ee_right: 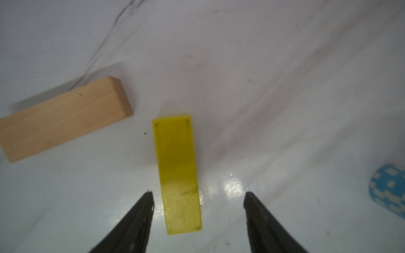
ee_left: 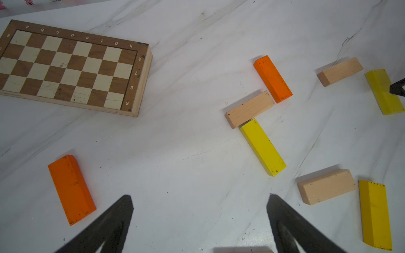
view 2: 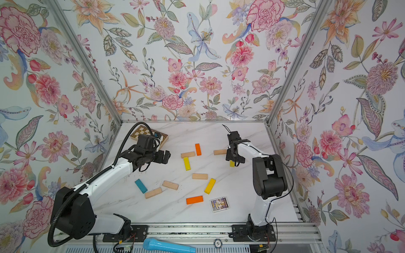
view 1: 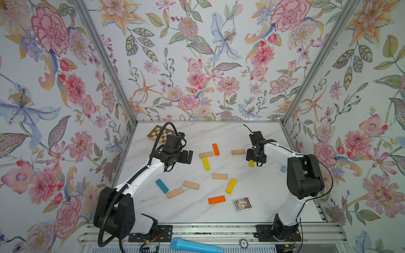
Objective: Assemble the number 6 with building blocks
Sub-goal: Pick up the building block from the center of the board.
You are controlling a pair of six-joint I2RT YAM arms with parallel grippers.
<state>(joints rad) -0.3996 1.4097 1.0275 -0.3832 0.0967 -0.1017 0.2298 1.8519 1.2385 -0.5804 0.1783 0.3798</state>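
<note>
The building blocks lie flat and scattered on the white marble table (view 1: pixel 258 197). An orange (view 1: pixel 215 149), a beige (view 1: pixel 206 154) and a yellow one (view 1: pixel 205 163) touch in a zigzag at the middle. A number 6 is in view. My right gripper (ee_right: pixel 198 193) is low over another yellow block (ee_right: pixel 177 170), open, with one finger on each side of its near end and a gap on both sides. A beige block (ee_right: pixel 65 118) lies beside it. My left gripper (ee_left: pixel 199 197) hovers open over bare table, with an orange block (ee_left: pixel 71 188) to one side.
A chequered board (view 1: pixel 156 133) sits at the back left under the left arm. A picture card (view 1: pixel 242 204) lies front right, near an orange block (view 1: pixel 216 200). A teal block (view 1: pixel 162 186) lies front left. A blue chip (ee_right: pixel 390 192) rests right of the right gripper.
</note>
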